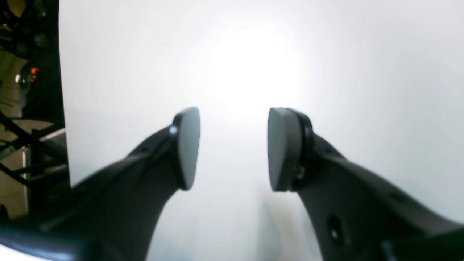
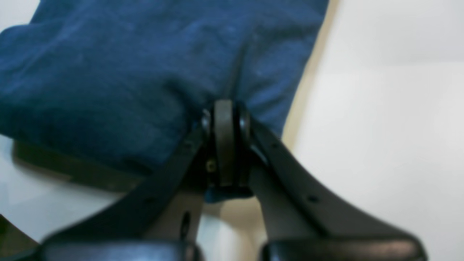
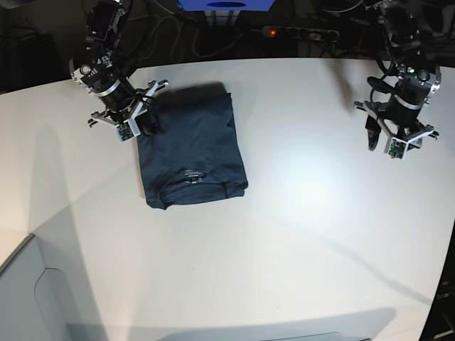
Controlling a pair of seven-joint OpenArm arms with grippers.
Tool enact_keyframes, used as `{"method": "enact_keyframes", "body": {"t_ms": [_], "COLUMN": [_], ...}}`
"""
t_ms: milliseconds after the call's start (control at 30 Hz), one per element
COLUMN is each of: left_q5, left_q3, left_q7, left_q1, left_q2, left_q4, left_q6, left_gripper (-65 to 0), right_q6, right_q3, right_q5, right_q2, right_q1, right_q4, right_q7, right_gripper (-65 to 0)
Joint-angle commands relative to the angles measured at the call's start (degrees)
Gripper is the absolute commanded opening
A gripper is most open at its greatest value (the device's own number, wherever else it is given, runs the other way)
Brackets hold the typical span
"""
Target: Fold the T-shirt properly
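The dark navy T-shirt (image 3: pixel 192 149) lies folded into a rough rectangle on the white table (image 3: pixel 298 213), left of centre, with its pale label print (image 3: pixel 190 175) showing near the front edge. My right gripper (image 3: pixel 148 128) sits at the shirt's far left corner. In the right wrist view this gripper (image 2: pixel 226 145) is shut, pinching blue cloth (image 2: pixel 108 72) between its pads. My left gripper (image 3: pixel 380 148) hovers far to the right, well away from the shirt. In the left wrist view it (image 1: pixel 233 148) stands open over bare white table with nothing between its fingers (image 1: pixel 188 148).
A power strip with a red light (image 3: pixel 284 32) and a blue box (image 3: pixel 224 6) lie beyond the table's far edge. A grey panel (image 3: pixel 21 284) stands at the front left corner. The table edge and dark framework (image 1: pixel 29 145) show left of my left gripper.
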Motion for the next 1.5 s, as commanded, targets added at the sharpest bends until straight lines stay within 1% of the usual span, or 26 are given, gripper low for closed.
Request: {"method": "enact_keyframes", "body": {"t_ms": [0, 433, 500, 567, 700, 800, 900, 1000, 1067, 1100, 1167, 1233, 1300, 1467], "left_q5": [-0.6, -0.7, -0.7, -0.7, -0.7, -0.8, -0.8, -0.8, -0.8, -0.8, -0.8, -0.8, -0.8, -0.8], "left_q3": [-0.4, -0.4, -0.5, -1.3, -3.2, -4.8, -4.6, -4.5, -4.6, -4.6, -4.6, -4.6, -4.6, -4.6], "left_q7": [-1.2, -1.2, -1.2, -1.2, -1.1, -1.1, -1.1, -1.1, -1.1, -1.1, -1.1, -1.1, -1.1, -1.2], "left_q1": [0.2, 3.7, 3.8, 4.7, 5.5, 8.5, 13.4, 17.6, 20.5, 22.4, 25.3, 28.3, 31.1, 36.5], "left_q2": [-0.7, -0.3, 0.7, 1.4, 3.8, 5.9, 8.8, 11.3, 12.0, 12.1, 12.4, 12.6, 13.5, 15.6], "left_q4": [0.8, 0.9, 1.1, 1.1, 1.9, 4.1, 7.0, 7.6, 7.8, 7.8, 7.8, 7.8, 7.7, 7.1], "left_q6": [0.3, 0.3, 0.3, 0.3, 0.3, 0.3, 0.3, 0.3, 0.3, 0.3, 0.3, 0.3, 0.3, 0.3], "left_gripper": [-36.1, -36.2, -36.2, -36.2, -36.4, -36.4, -36.5, -36.6, -37.1, -39.3, -46.1, -55.2, -64.9, -65.0], "right_q6": [0.8, 0.8, 0.8, 0.8, 0.8, 0.8, 0.8, 0.8, 0.8, 0.8, 0.8, 0.8, 0.8, 0.8], "right_q3": [0.0, -0.3, -0.2, 0.1, 0.2, 0.2, 1.6, 3.7, 4.0, 4.0, 4.1, 4.2, 4.1, 4.0], "right_q5": [1.0, 1.1, 1.1, 1.4, 7.1, 8.4, 8.5, 8.7, 8.7, 8.7, 8.6, 8.6, 8.6, 8.6], "right_q2": [0.2, 0.1, 0.1, 0.0, 0.1, 0.1, 0.1, -0.1, 0.0, 0.1, 0.2, 1.2, 2.0, 2.3], "right_q1": [-0.1, -3.6, -3.9, -4.2, -7.8, -11.7, -16.9, -22.0, -25.6, -27.2, -29.9, -32.2, -34.6, -38.4], "right_q4": [1.2, 1.8, 3.0, 6.6, 15.1, 21.3, 22.7, 21.7, 21.5, 21.7, 21.7, 21.7, 21.4, 18.9], "right_q7": [1.0, 1.0, 1.0, 1.6, 3.9, 3.7, 3.7, 3.6, 3.6, 3.6, 3.6, 3.6, 3.6, 3.6], "right_gripper": [-65.0, -65.0, -65.0, -65.0, -65.0, -65.0, -65.0, -65.0, -65.0, -65.0, -65.0, -65.0, -65.0, -65.0]}}
